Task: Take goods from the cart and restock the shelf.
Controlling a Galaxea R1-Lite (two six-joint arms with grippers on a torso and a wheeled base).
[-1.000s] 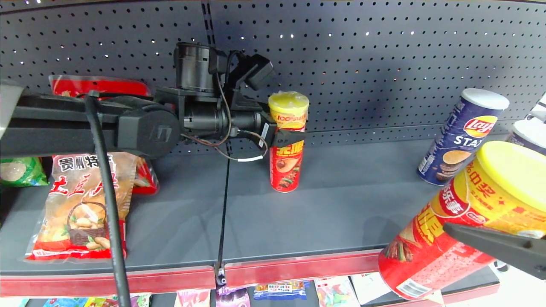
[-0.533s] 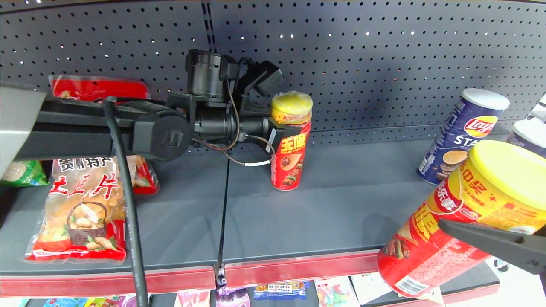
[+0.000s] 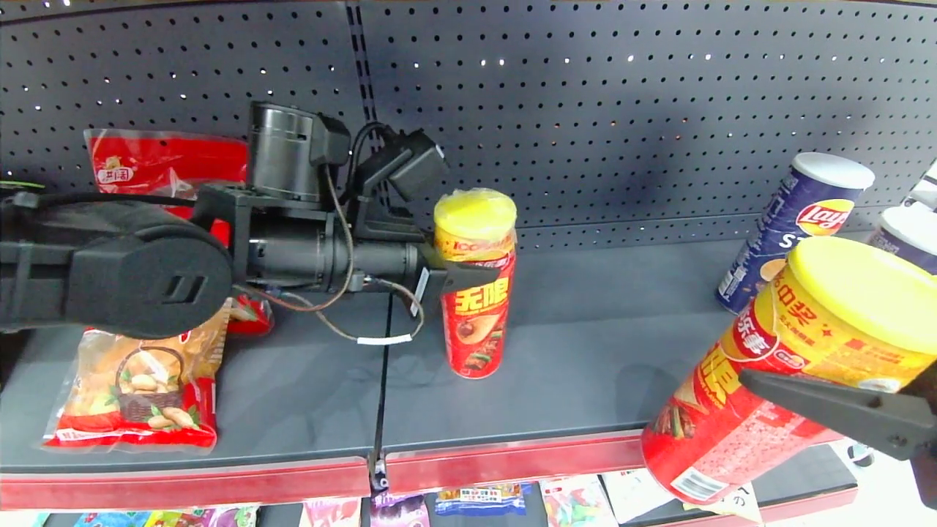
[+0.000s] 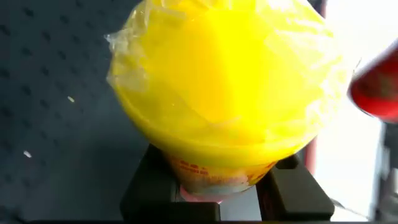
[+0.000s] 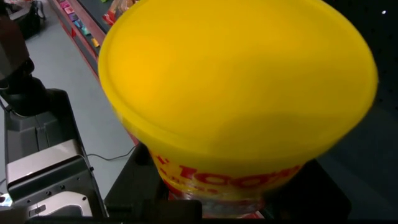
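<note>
A red chip can with a yellow lid (image 3: 476, 293) stands upright over the middle of the grey shelf (image 3: 585, 344), with my left gripper (image 3: 477, 272) shut around its upper half. The left wrist view looks down on that can's lid (image 4: 224, 81), gripped by my left gripper (image 4: 224, 196). A second, identical chip can (image 3: 798, 366) hangs tilted in front of the shelf's right end, held by my right gripper (image 3: 823, 388), one dark finger (image 3: 827, 413) lying across it. The right wrist view shows the second can's lid (image 5: 236, 81) above my right gripper (image 5: 230, 202).
Two blue chip cans (image 3: 798, 227) lean at the shelf's right end. A potato-snack bag (image 3: 146, 373) lies at the left front, and a red bag (image 3: 168, 165) stands behind my left arm. The pegboard wall (image 3: 622, 110) backs the shelf. A red lip (image 3: 512, 461) runs along the front.
My left gripper has drawn its can away from the pegboard toward the shelf's front and slightly left. The right gripper's can has edged slightly closer to the shelf.
</note>
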